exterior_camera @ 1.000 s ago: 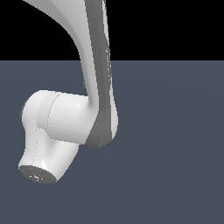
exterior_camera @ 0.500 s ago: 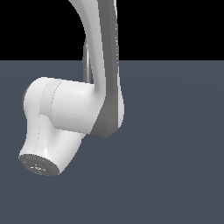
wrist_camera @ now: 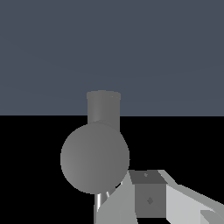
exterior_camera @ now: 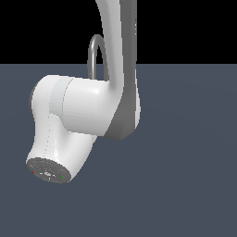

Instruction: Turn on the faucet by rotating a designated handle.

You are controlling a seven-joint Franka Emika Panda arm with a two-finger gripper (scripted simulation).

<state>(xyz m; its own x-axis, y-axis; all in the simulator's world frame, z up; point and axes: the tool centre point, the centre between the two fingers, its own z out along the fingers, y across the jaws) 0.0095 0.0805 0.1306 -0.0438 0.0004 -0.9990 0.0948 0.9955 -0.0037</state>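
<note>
in the wrist view, the gripper [wrist_camera: 131, 205] is seen nearest, only as a pale grey finger block at the edge of the picture; whether the jaws stand wide or narrow cannot be told, since just one side is shown and nothing is seen clamped. just beyond it the faucet [wrist_camera: 95, 157] is met almost end-on: a round grey bulk with a short cylinder rising behind it, and a thin pale sliver below that may be the handle, though this cannot be made out for certain. in the exterior view the white arm [exterior_camera: 83, 115] fills the foreground and only the curved top of the spout is left showing behind it, so the base is hidden there. beyond lies the plain dark floor [exterior_camera: 194, 152].

the chief risk is judged to be a push landing on the thick body instead of the thin rod, so that nothing is turned. a glancing contact might also let the finger slip off the rod.
</note>
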